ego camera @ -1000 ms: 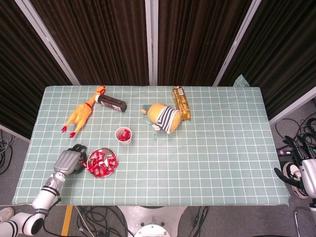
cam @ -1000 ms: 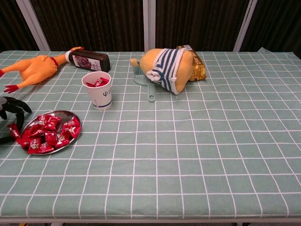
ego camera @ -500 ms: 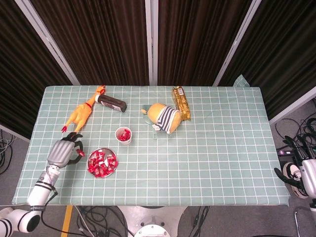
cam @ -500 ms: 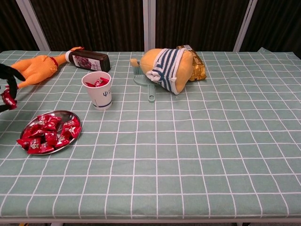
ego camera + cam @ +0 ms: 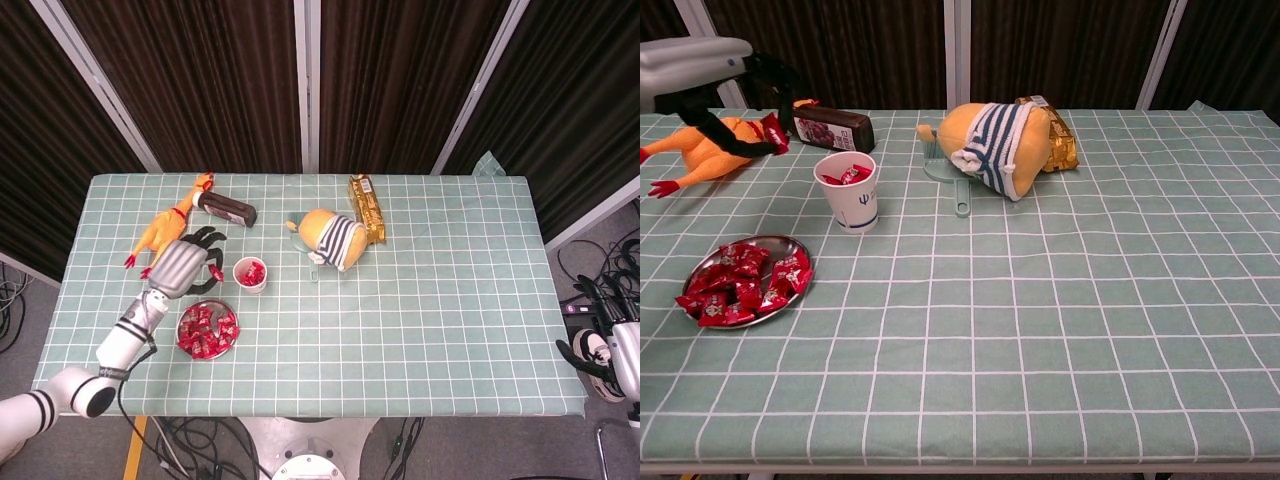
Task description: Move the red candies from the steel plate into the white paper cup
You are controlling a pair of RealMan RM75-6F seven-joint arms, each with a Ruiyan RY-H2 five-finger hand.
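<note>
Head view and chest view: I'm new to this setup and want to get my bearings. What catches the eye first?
The left hand hangs in the air pinching a red candy, just left of the white paper cup, which already holds some candies. Nearer the table's front edge sits a steel plate piled with red candies. Behind lie a yellow rubber chicken and a striped plush toy.

Nothing here reads clearly as text. The white paper cup [image 5: 849, 190] carries a small dark blue mark on its front — shaped like a trident or the letter psi — above a blue band. The dark bottle [image 5: 830, 127] has a label and the gold packet [image 5: 366, 208] has printing — both too small to make out.
</note>
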